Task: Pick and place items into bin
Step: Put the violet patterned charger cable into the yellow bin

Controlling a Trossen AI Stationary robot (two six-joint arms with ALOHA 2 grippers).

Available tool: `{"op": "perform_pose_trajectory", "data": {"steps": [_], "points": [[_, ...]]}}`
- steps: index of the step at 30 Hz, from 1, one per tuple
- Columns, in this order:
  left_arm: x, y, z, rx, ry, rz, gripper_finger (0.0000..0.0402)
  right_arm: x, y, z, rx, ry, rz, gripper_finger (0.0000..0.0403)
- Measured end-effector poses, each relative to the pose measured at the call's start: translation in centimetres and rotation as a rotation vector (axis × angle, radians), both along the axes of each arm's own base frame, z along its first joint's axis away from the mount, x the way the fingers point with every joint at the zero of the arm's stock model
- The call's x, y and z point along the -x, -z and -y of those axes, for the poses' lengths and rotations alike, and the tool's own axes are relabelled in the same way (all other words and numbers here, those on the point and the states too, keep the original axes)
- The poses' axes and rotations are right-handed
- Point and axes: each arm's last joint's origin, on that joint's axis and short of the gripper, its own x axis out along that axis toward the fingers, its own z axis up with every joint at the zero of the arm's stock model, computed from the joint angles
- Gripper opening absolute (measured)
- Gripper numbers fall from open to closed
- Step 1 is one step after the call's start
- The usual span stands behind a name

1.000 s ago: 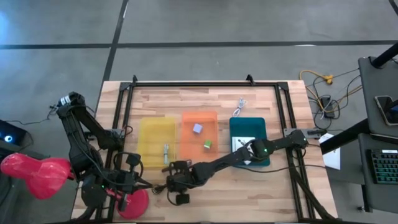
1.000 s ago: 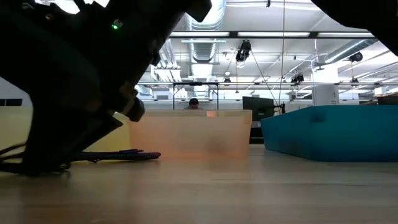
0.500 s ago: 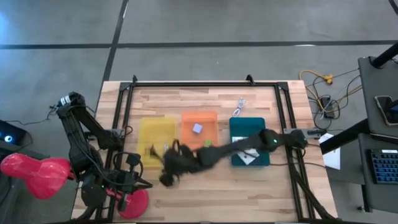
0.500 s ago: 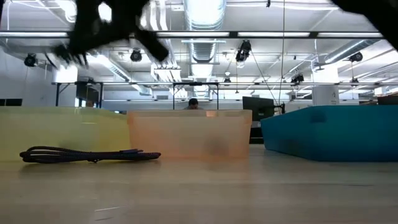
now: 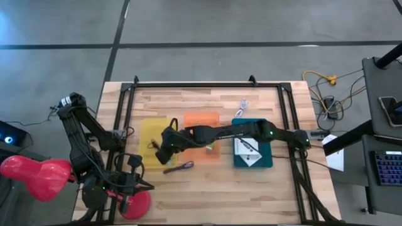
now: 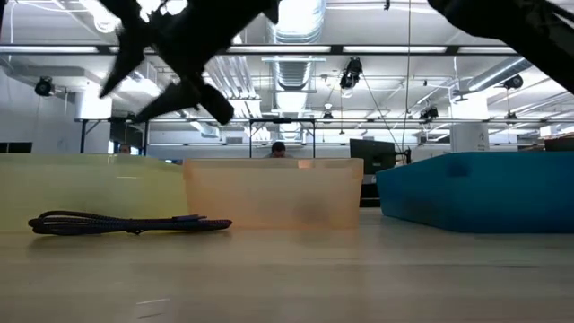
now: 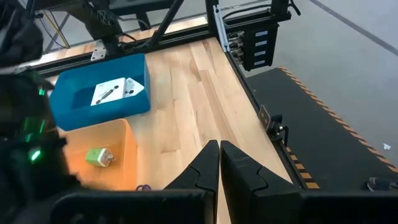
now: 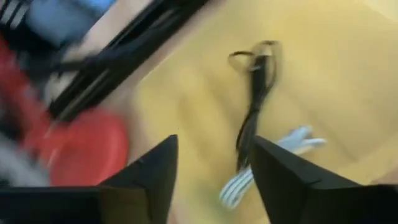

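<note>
My right gripper [image 8: 214, 180] hangs open over the yellow bin [image 5: 147, 129]. Beyond its fingertips, inside that bin, show a black cable [image 8: 255, 99] and a white cable [image 8: 267, 168]; neither touches the fingers. A dark purple cable [image 5: 179, 167] lies flat on the table in front of the bin. The green cube [image 7: 99, 157] sits in the orange bin [image 5: 201, 118]. White cards [image 5: 247, 150] lie in the teal bin [image 5: 251, 125]. My left gripper [image 7: 219, 163] waits shut at the table's near left corner.
A small silvery item [image 5: 242, 107] lies on the table behind the bins. A black frame [image 5: 207, 83] runs around the work area. A red disc [image 5: 135, 204] sits by the left arm's base. Bare wood stretches along the near edge.
My right gripper has risen from the table's near edge and swung toward the far edge, over the yellow bin, rolling as it went. Its fingers have opened. The dark purple cable has stayed where it lay.
</note>
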Motion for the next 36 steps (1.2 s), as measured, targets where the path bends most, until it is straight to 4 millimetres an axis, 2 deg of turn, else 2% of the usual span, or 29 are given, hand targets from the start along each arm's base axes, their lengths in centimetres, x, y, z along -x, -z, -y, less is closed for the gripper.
{"op": "perform_pose_trajectory", "data": {"steps": [3, 7, 10, 13, 16, 23, 26, 31, 36], "points": [[0.0, 0.0, 0.0, -0.001, 0.0, 0.0, 0.0, 0.6, -0.5, -2.7, 0.121, -0.28, 0.008, 0.021], [0.0, 0.0, 0.0, -0.001, 0.0, 0.0, 0.0, 2.8, 0.3, -8.4, 0.328, -0.543, -0.097, 0.0217], [0.0, 0.0, 0.0, -0.001, 0.0, 0.0, 0.0, 4.4, 1.3, -11.6, 0.491, -0.59, -0.191, 0.0213], [0.0, 0.0, 0.0, -0.004, 0.0, -0.001, 0.0, 4.9, 2.5, -12.9, 0.614, -0.542, -0.243, 0.0209], [-0.1, 0.0, -0.1, -0.005, -0.004, -0.001, 0.0, 4.8, 3.3, -13.1, 0.583, -0.51, -0.256, 0.0207], [-0.2, 0.0, -0.2, -0.007, -0.012, -0.002, 0.0, 4.1, 4.4, -10.6, 0.551, -0.479, -0.304, 0.0207], [-0.2, 0.0, -0.2, -0.006, -0.013, -0.002, 0.0, 3.9, 4.6, -9.7, 0.528, -0.505, -0.311, 0.0207], [-0.3, 0.0, -0.2, -0.006, -0.013, -0.002, 0.0, 3.8, 6.2, -8.4, 0.453, -0.535, -0.349, 0.0207], [-0.3, 0.0, -0.2, -0.004, -0.013, -0.001, 0.0, 3.7, 7.2, -8.1, 0.461, -0.556, -0.343, 0.0207]]}}
